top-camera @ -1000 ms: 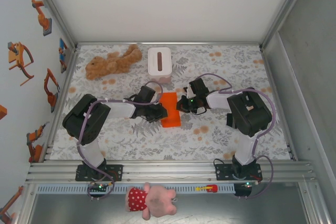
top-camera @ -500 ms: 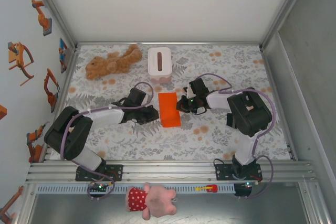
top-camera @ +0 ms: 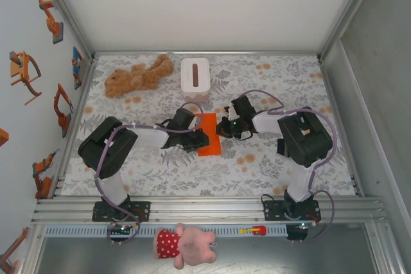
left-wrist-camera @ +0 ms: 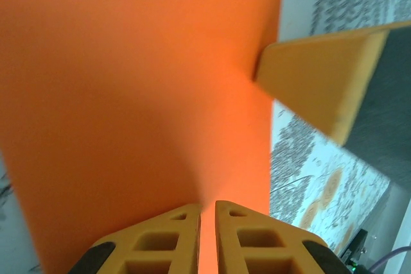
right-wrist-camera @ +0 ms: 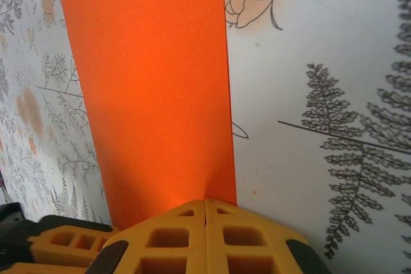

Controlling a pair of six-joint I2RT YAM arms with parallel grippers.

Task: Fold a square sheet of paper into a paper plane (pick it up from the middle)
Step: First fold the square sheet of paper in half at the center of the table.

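Note:
The square sheet of paper (top-camera: 210, 140) lies folded into a narrow orange strip on the floral table, between my two grippers. My left gripper (top-camera: 194, 138) rests on the strip's left side. Its fingertips (left-wrist-camera: 186, 215) are together but for a thin slit and press on the orange surface (left-wrist-camera: 128, 81). My right gripper (top-camera: 223, 128) sits at the strip's right edge, shut, with its tips meeting on the paper's edge (right-wrist-camera: 148, 81). A right finger (left-wrist-camera: 321, 75) shows in the left wrist view. The left fingers (right-wrist-camera: 64, 245) show in the right wrist view.
A white tissue box (top-camera: 194, 75) stands at the back behind the paper, and a brown teddy bear (top-camera: 138, 75) lies left of it. A pink plush toy (top-camera: 186, 245) lies in front of the rail. Side walls close in the table.
My left gripper pulled away to the left off the paper half a second ago and has now slid back onto its left side. The right gripper and the paper have stayed put.

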